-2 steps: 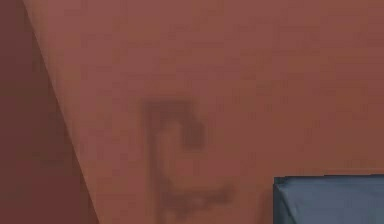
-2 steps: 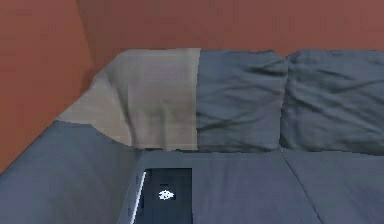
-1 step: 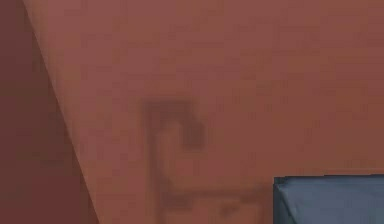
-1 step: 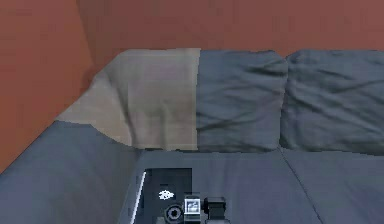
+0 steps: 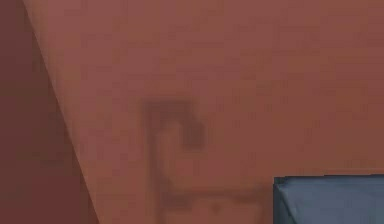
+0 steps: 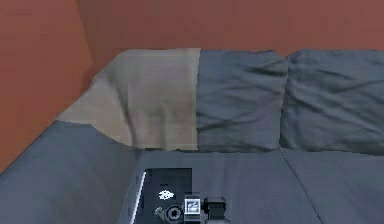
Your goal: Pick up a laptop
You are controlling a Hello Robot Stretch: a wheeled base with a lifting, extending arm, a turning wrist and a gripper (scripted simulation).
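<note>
Presently the claw (image 6: 168, 212) sits at the dark laptop (image 6: 153, 188) on the near sofa seat (image 6: 70, 175), likely staged for grasping; whether it holds anything cannot be told.

Laptop (image 6: 155, 186) partly off bottom edge

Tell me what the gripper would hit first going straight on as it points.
Most likely the dark laptop lying on the grey sofa seat: the gripper shows right at it. Whether they touch, I cannot tell.
</note>
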